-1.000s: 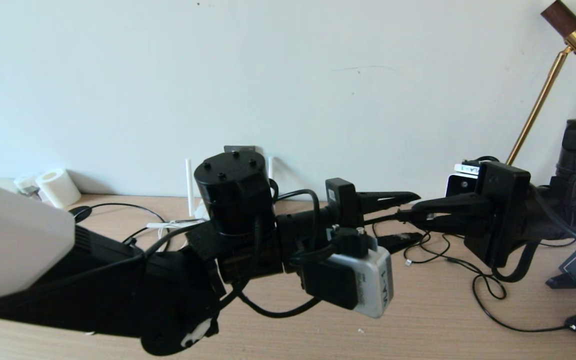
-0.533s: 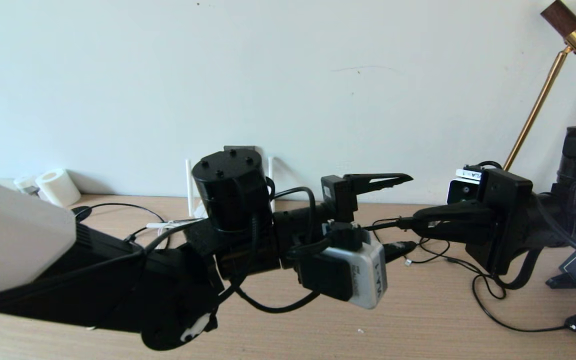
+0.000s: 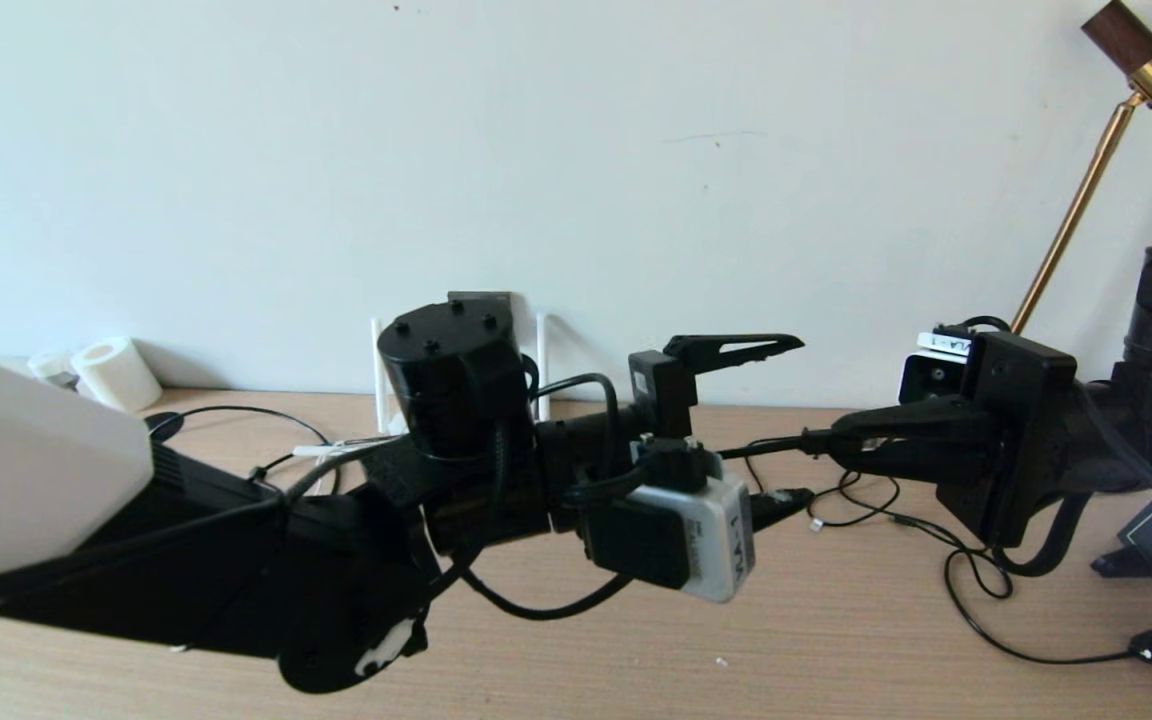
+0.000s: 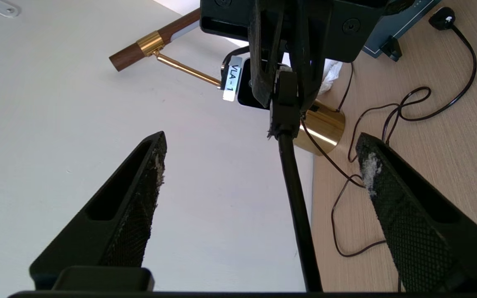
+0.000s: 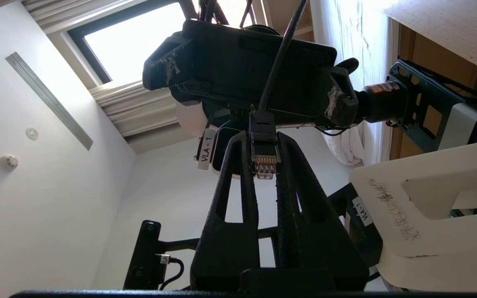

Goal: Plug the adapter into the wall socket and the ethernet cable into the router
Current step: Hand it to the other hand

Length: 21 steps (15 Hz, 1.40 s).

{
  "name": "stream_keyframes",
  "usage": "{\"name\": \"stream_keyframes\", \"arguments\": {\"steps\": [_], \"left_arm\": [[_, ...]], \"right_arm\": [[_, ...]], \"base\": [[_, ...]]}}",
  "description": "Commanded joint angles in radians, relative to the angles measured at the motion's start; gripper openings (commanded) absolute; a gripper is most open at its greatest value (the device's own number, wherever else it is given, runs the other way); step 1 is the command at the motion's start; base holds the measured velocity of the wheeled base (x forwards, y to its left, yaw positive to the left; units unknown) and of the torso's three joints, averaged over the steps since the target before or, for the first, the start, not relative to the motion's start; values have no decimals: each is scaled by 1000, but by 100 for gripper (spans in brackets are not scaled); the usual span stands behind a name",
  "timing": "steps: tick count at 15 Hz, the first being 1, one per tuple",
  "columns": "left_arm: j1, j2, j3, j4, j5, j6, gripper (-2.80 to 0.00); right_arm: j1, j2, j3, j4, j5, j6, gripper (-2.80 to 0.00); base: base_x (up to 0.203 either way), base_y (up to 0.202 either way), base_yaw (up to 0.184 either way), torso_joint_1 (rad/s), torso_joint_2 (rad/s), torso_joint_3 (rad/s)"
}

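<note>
My right pincer (image 5: 265, 165) clamps the ethernet cable (image 4: 294, 186), left pincer (image 4: 263, 165) spread wide around it — any tug could twist the plug askew.

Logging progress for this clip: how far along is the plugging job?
Done: nothing can be confirmed. The socket and router are mostly hidden behind the left arm, and the adapter is out of sight. In hand: the right gripper is shut on the plug of the cable, in mid-air; the left gripper is open around it. Left: plugging the cable into the router.
</note>
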Motion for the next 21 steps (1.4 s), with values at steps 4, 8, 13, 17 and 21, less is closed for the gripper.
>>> {"name": "stream_keyframes", "arguments": {"steps": [4, 8, 13, 17, 21], "left_arm": [[1, 1, 1, -6, -8, 7, 0], [0, -1, 1, -6, -6, 5, -280], [-12, -5, 4, -6, -6, 5, -280], [-43, -2, 4, -7, -4, 5, -280], [-43, 2, 4, -9, -4, 5, -280]], "right_arm": [[1, 3, 0, -4, 6, 10, -280], [2, 4, -1, -3, 6, 10, -280], [2, 6, -2, -4, 4, 8, -280], [2, 9, -10, -3, 4, 10, -280], [2, 9, -10, -3, 4, 10, -280]], "base": [[0, 0, 0, 0, 0, 0], [0, 0, 0, 0, 0, 0], [0, 0, 0, 0, 0, 0], [0, 0, 0, 0, 0, 0], [0, 0, 0, 0, 0, 0]]}}
